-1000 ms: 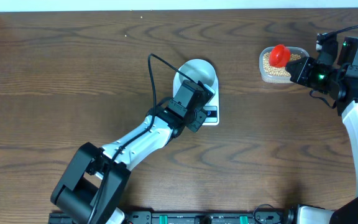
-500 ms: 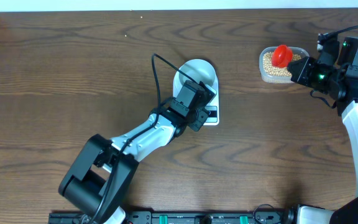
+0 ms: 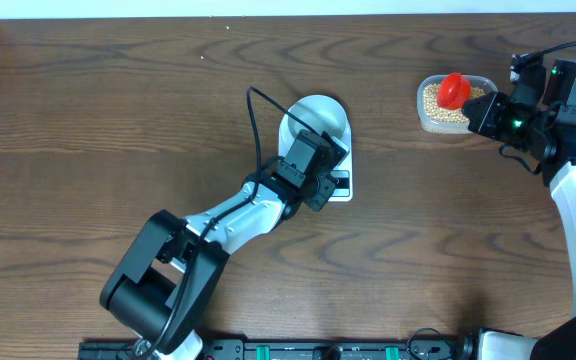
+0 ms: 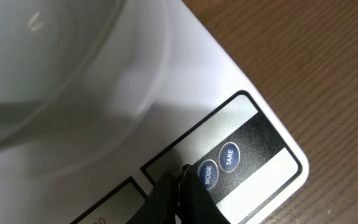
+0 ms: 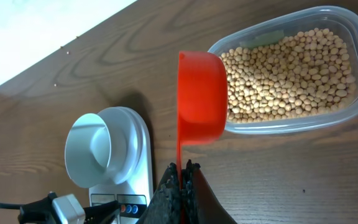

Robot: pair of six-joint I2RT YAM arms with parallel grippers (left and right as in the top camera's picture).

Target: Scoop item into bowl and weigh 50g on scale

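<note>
Beans (image 5: 291, 68) fill a clear tub (image 5: 278, 127) near the desk's far right corner. Mid-desk, the left gripper (image 4: 180, 183), fingers pinched together and empty, has its tip on the scale (image 4: 185, 81) just beside the MODE button (image 4: 207, 175). The bowl (image 4: 42, 62) sits on the scale. The right gripper (image 5: 181, 177) is clamped on the handle of a scoop (image 5: 202, 96), whose cup is well above the tub.
</note>
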